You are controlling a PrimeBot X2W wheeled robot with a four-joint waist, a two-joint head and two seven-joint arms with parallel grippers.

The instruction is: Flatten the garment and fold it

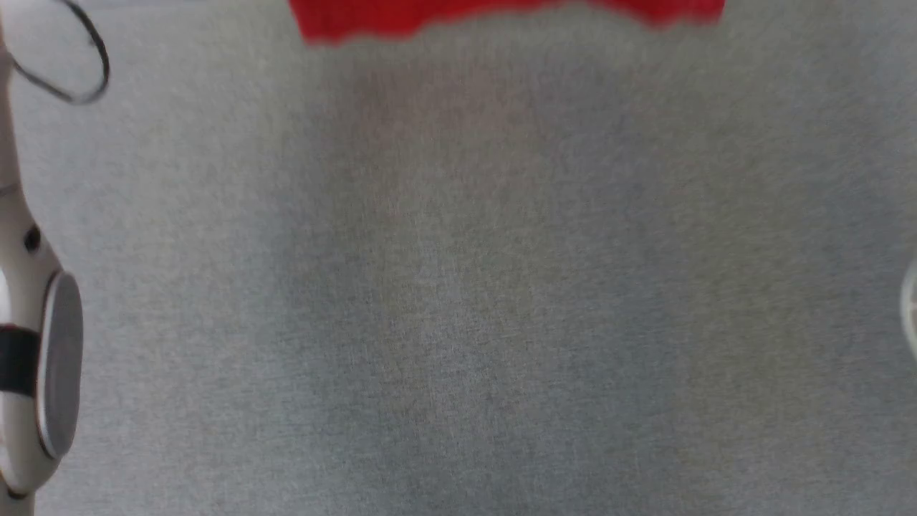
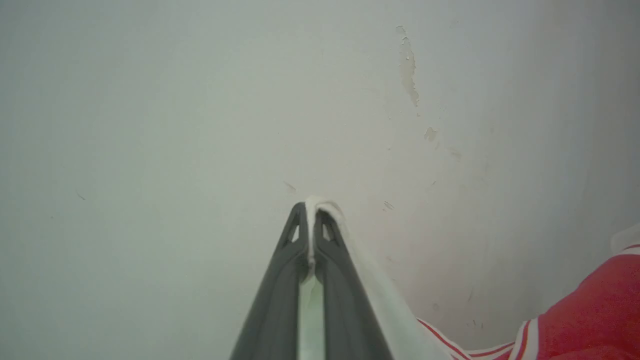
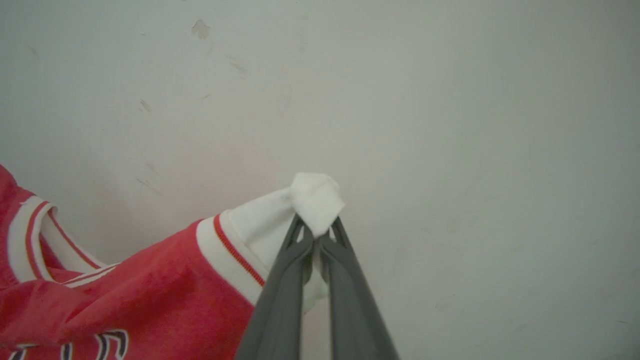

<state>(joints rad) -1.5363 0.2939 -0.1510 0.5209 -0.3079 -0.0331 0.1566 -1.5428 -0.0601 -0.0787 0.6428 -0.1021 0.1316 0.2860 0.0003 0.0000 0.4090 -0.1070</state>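
The garment is a red jersey T-shirt with white sleeves and red-striped trim. Its blurred red hem [image 1: 501,18] hangs along the top edge of the head view, above the grey cloth-covered table [image 1: 458,301]. In the left wrist view my left gripper [image 2: 312,212] is shut on a white sleeve, with the red body [image 2: 595,310] trailing off to the lower right. My right gripper [image 3: 316,235] is shut on the other white sleeve [image 3: 315,197]; the red body with black letters [image 3: 125,305] hangs to its left. Both wrist views face a pale wall.
My left arm's pale forearm [image 1: 32,337] and a looping black cable [image 1: 79,64] stand at the head view's left edge. A pale arm part [image 1: 910,308] shows at the right edge. The wall [image 2: 410,75] behind has chipped paint.
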